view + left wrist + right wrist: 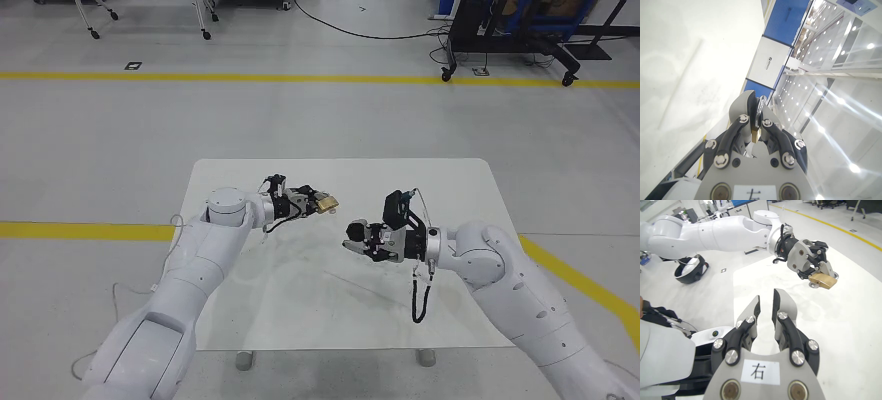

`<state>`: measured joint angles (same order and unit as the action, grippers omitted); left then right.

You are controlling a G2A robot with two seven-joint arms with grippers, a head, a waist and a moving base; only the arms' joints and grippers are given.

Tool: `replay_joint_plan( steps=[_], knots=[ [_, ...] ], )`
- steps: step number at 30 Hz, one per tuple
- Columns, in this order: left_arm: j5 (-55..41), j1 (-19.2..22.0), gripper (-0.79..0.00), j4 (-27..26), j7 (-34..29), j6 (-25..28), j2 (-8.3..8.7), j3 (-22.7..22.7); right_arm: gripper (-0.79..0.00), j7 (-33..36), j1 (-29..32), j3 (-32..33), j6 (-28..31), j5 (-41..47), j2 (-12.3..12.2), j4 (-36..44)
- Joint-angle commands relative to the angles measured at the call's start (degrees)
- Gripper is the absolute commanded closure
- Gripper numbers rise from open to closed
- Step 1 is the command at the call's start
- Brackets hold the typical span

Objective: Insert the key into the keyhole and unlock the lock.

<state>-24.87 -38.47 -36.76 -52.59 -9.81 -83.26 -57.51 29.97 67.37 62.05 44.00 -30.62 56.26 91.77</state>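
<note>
One white table [300, 300] beneath the lock [327, 204]

Brass-coloured metal padlock [824, 281]: smooth, soft sheen.
Small silver key [814, 285]: bright polished metal.
Right gripper [766, 298] fingers [786, 306]: matt grey metal; black ribbed rubbery pads [775, 308].
White rounded table [320, 290]: matt, faintly scuffed top.
White arm shells [719, 236]: glossy plastic.
Grey floor [100, 150]: smooth, slight gloss.

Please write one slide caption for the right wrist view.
Open right end effector faces the left end effector holding a brass padlock, silver key at its base.
</note>
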Motion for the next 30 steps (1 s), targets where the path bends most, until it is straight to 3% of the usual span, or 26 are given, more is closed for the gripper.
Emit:
replay_joint_plan(
  steps=[1, 10, 14, 17, 21, 26, 30],
  knots=[
    [0.8, -0.5, 0.0, -1.0, 0.9, 0.1, 0.08, 0.2, -0.785, 0.1, -0.3, -0.1, 0.8, 0.9, 0.0, -0.5],
    [2.7, -2.0, 0.0, -4.0, 4.4, 0.6, 0.51, -0.3, -0.785, 0.0, -0.3, 0.0, 0.4, 0.3, 0.0, -0.5],
    [4.4, -3.6, 0.0, -6.2, 7.1, 1.7, 0.51, 0.2, -0.785, -8.4, -0.3, -0.5, -7.0, -13.3, 0.7, -1.1],
    [4.9, -4.6, 0.0, -7.6, 8.3, 1.2, 0.48, 0.6, -0.785, -17.0, -0.2, -4.0, -11.8, -24.7, 1.7, -2.3],
    [4.9, -5.1, 0.0, -8.5, 8.8, 0.0, 0.52, 0.5, -0.785, -23.4, -1.3, -8.7, -18.0, -37.7, 2.9, -4.0],
    [5.0, -5.4, 0.0, -9.0, 9.1, -1.0, 0.59, 0.2, -0.505, -25.3, -1.3, -11.6, -25.5, -47.2, 3.9, -3.7],
    [5.3, -5.5, 0.0, -9.3, 9.3, -1.3, 0.64, 0.2, -0.372, -22.9, -1.7, -13.3, -30.3, -51.8, 4.7, -3.7]
  ],
)
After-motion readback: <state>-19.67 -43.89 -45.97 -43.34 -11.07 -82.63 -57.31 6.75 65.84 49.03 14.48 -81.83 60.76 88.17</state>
